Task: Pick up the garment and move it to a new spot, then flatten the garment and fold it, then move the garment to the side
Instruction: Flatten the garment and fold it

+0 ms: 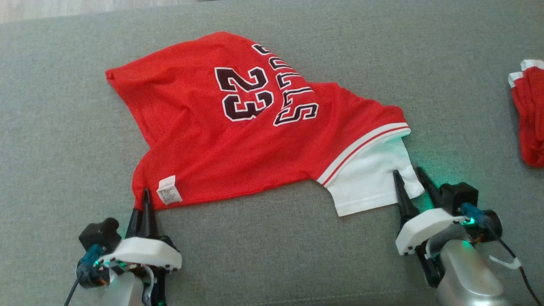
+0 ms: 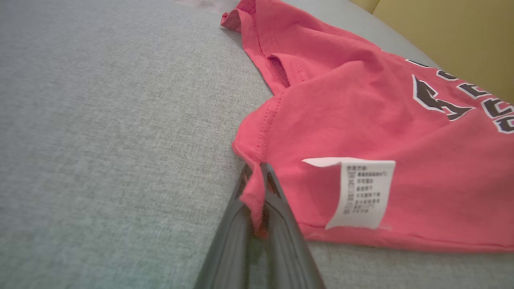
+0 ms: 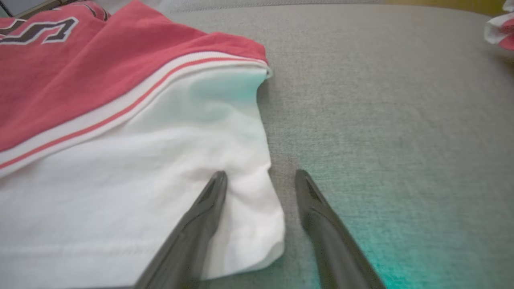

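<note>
The garment (image 1: 221, 123) is a red jersey with "23" in black and a white sleeve part (image 1: 369, 182), lying spread on the grey cushion. My left gripper (image 1: 143, 199) is shut on its near left corner; red cloth (image 2: 257, 192) is pinched between the fingers beside a white care label (image 2: 361, 192). My right gripper (image 1: 410, 180) stands open at the white sleeve's near right corner (image 3: 257, 216), one finger (image 3: 209, 200) on the cloth and the other on the cushion beside the edge.
A second red and white cloth (image 1: 529, 114) lies at the cushion's right edge. Grey cushion (image 1: 272, 255) runs bare in front of the jersey and to its left. A strip of wooden floor (image 1: 63, 8) shows beyond the far edge.
</note>
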### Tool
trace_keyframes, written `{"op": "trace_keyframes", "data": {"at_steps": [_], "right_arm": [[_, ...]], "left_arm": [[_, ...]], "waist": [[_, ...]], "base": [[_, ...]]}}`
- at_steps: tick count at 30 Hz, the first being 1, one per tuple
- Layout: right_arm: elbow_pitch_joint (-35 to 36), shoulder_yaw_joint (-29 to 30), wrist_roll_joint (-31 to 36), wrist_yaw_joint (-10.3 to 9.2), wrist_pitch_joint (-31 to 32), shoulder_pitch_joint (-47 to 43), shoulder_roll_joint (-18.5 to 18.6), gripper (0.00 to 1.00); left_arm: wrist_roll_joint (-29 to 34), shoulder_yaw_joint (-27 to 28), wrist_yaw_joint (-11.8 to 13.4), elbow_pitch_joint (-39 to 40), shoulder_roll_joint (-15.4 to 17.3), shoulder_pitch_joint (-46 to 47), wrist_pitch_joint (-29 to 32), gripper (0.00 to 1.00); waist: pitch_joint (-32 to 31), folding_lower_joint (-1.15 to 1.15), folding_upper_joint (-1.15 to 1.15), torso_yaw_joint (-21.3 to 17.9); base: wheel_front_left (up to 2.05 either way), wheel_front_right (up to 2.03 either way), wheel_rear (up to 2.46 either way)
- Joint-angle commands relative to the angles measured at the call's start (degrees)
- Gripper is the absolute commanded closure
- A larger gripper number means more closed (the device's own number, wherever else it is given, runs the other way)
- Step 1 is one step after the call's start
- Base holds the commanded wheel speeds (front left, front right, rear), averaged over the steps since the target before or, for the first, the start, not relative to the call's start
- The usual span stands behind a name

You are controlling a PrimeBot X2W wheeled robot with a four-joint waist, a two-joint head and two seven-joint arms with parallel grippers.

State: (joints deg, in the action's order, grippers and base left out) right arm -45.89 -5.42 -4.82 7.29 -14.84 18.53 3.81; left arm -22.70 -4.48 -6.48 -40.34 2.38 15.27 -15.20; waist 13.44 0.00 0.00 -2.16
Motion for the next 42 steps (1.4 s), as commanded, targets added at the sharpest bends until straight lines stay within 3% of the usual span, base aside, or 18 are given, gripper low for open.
{"op": "trace_keyframes", "data": {"at_steps": [1,5,9,17,19,24,28,33,42], "right_arm": [[-2.8,-3.0,0.1,0.2,2.1,-2.0,-0.9,1.0],[-4.3,-3.2,-1.4,0.2,1.1,-1.3,-0.9,1.0],[-1.2,-2.4,-3.3,0.2,0.0,-0.2,-0.9,1.0],[20.5,1.6,-6.0,0.2,-0.1,2.8,-0.9,1.0],[26.5,2.1,-7.2,0.2,-0.1,5.6,0.1,1.0],[32.5,3.2,-10.2,0.2,-0.2,12.5,3.2,1.0],[34.8,3.5,-11.7,0.2,1.2,18.7,5.6,1.0],[35.8,2.8,-11.6,0.2,4.4,26.0,7.3,1.0],[28.9,1.2,-9.0,0.2,3.8,39.6,7.8,1.0]], "left_arm": [[0.8,0.8,0.2,0.4,0.5,0.2,0.2,1.0],[0.9,1.6,0.3,2.1,0.5,-0.7,0.2,1.0],[1.3,2.4,0.2,5.3,0.5,-1.4,0.2,1.0],[6.5,6.2,-0.4,16.7,0.9,1.5,0.2,1.0],[8.2,6.5,-0.7,20.2,2.6,4.6,0.2,1.0],[8.8,5.6,-0.9,24.0,6.8,13.2,0.2,1.0],[9.1,3.6,-1.0,24.4,10.6,21.1,2.4,1.0],[9.4,2.0,-1.0,24.9,12.8,28.3,6.4,1.0],[10.1,0.5,-0.1,19.0,12.3,37.6,7.3,1.0]], "waist": [[-0.3,0.0,0.0,0.2],[-1.8,0.0,0.0,0.2],[-4.5,0.0,0.0,0.0],[-11.4,0.0,0.0,-0.6],[-13.1,0.0,0.0,-0.7],[-14.3,0.0,0.0,-0.3],[-14.0,0.0,0.0,0.3],[-11.2,0.0,0.0,0.9],[-1.5,0.0,0.0,1.4]], "base": [[0.0,0.0,0.0],[0.0,0.0,0.0],[0.0,0.0,0.0],[0.0,0.0,0.0],[0.0,0.0,0.0],[0.0,0.0,0.0],[0.0,0.0,0.0],[0.0,0.0,0.0],[0.0,0.0,0.0]]}}
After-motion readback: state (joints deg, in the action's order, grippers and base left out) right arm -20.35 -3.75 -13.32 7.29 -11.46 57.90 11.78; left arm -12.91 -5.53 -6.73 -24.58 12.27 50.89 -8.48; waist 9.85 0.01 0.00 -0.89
